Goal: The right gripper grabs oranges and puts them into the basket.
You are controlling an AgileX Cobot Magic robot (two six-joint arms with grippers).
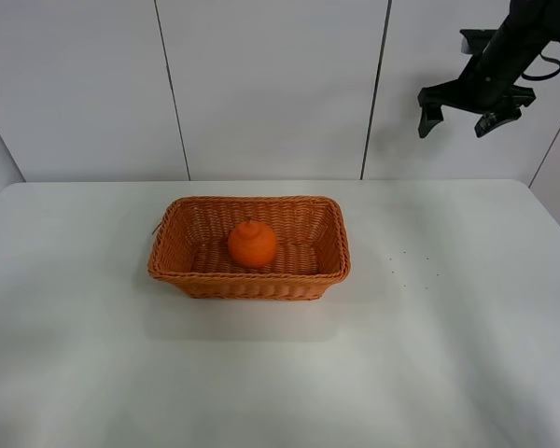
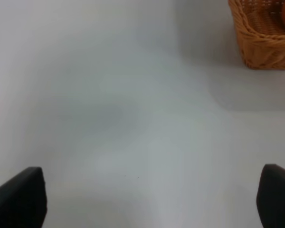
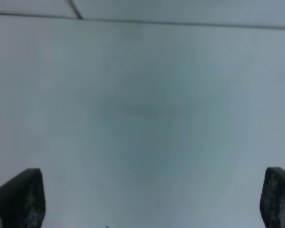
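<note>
Table: fills the foreground from left to right, with the wall standing behind its far edge.
Basket: sits on the table, slightly left of centre and towards the far half, long sides running left to right.
Orange: lies in the basket, about midway between the two short ends.
Specks: lie on the table to the right of the basket, well apart from it.
Right gripper: hangs high over the table's far right part, in front of the wall, well apart from the basket, behind it and to its right.
Left gripper: hangs over bare table, with a corner of the basket ahead and off to one side.
</note>
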